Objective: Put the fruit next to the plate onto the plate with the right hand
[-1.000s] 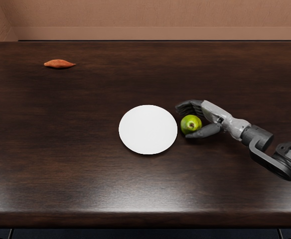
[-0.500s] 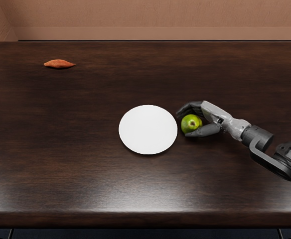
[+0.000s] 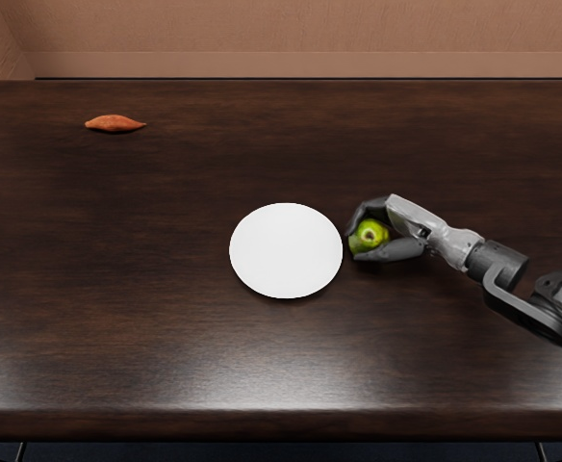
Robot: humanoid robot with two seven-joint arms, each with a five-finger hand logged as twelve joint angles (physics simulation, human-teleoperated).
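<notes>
Right hand [image 3: 399, 227] holds the small round green apple [image 3: 369, 234].
Fingers [image 3: 365, 211] wrap its middle; it looks hard, light, slippery. Round white plate [image 3: 286, 250] sits just past them.

One dark brown wooden table [image 3: 166, 337] carries everything. On it lies one flat round white plate [image 3: 286, 250], and only one. Produce numbers two pieces in all: one small round green fruit [image 3: 370, 234] with a paler patch on its skin, and one long, tapered orange-brown root [image 3: 114, 123] shaped like a sweet potato. That makes three loose things on the tabletop. One robot arm shows, grey and black, ending in one right hand [image 3: 404, 227]; its dark fingers are wrapped around a single thing, the green fruit, and lie too bunched together to be counted one by one
</notes>
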